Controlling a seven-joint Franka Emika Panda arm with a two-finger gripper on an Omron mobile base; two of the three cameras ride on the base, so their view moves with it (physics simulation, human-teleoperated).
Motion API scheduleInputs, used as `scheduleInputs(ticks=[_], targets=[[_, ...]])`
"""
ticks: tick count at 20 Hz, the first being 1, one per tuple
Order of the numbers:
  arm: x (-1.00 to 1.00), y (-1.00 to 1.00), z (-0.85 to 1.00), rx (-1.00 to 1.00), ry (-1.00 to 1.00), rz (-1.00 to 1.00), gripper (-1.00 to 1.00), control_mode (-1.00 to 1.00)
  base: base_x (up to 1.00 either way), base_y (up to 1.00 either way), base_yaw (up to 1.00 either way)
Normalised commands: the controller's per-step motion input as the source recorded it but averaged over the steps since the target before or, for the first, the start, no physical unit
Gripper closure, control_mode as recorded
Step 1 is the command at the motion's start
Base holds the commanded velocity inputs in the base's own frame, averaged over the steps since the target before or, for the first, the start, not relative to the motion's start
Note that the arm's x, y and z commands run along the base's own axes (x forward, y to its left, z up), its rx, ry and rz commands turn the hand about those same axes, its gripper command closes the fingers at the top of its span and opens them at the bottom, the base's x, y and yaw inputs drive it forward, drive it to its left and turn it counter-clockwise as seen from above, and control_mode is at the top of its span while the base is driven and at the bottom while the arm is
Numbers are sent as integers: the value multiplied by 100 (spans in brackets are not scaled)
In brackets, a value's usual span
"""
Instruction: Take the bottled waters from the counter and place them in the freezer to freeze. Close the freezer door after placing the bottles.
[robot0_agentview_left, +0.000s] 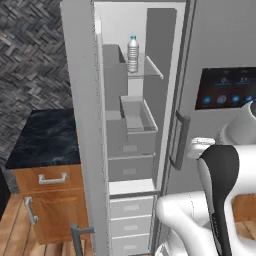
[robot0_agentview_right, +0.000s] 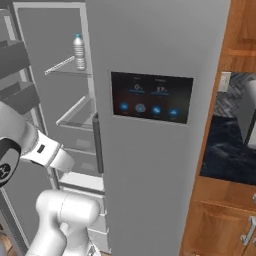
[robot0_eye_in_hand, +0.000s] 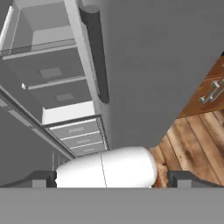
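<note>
In the hand view the gripper (robot0_eye_in_hand: 111, 177) shows only as two dark fingertips (robot0_eye_in_hand: 37, 178) at the lower left and lower right of the frame. They stand far apart, the jaws wide, with nothing between them.

The freezer (robot0_agentview_left: 131, 100) stands open, and its top and bottom are cut off by the frame in the left base view. The freezer door (robot0_agentview_left: 82, 125) is swung out at the left of that view and seen nearly edge-on, so its inner face is hard to read there; in the right base view only a slice of its bins shows at the upper left edge. The counter (robot0_agentview_left: 47, 137) lies at the left of the left base view, partly behind the door.

One bottled water (robot0_agentview_left: 133, 54) stands upright on the glass shelf (robot0_agentview_left: 150, 70) near the top of the freezer, at upper centre in the left base view and upper left in the right base view (robot0_agentview_right: 79, 51). It is clear and ribbed with a light blue cap; its label detail is too small to make out. Below it, the grey drawers are pushed in.

The neighbouring fridge door with the touchscreen (robot0_agentview_right: 151, 97) is shut.
</note>
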Motion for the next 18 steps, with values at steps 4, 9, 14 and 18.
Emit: scheduleInputs(ticks=[4,9,14,18], targets=[[0,0,0,0,0,0,-100,100,-30,-89,-7],[0,0,0,0,0,0,-100,100,0,-100,-10],[0,0,0,0,0,0,-100,100,8,-100,-7],[0,0,0,0,0,0,-100,100,26,-88,-2]])
